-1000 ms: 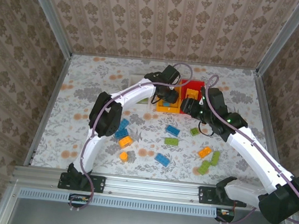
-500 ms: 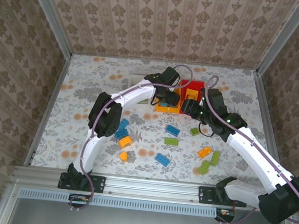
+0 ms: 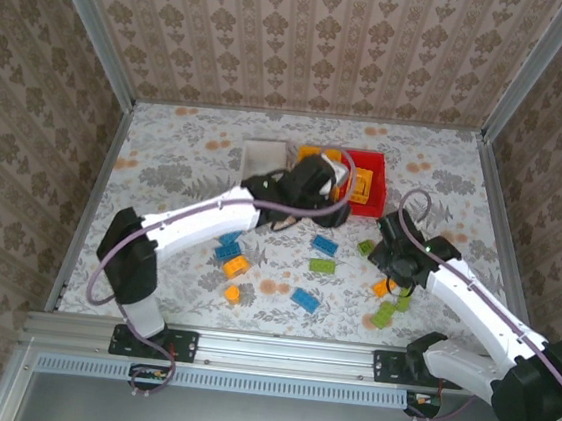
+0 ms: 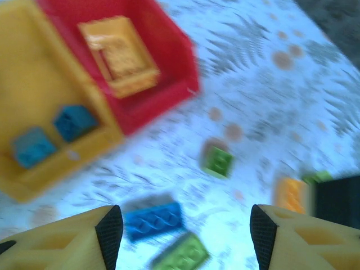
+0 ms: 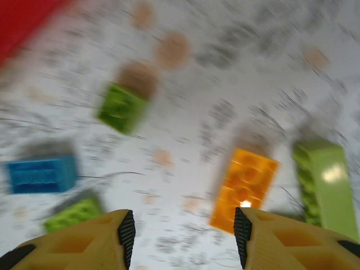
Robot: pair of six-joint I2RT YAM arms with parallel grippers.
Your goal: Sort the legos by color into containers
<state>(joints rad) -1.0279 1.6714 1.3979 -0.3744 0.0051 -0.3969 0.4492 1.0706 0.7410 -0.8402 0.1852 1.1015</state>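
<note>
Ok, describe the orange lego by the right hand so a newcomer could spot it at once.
From the red bin at the far middle of the table, come nearer and rightward to the right hand. The orange lego lies flat just ahead of its fingers, beside a longer lime green lego; it's the only orange one there.

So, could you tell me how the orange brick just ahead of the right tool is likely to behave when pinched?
The orange brick looks like hard moulded plastic, so it is probably stiff and light. It lies flat, studs up, so rolling seems unlikely. Its glossy sides might slip.
</note>
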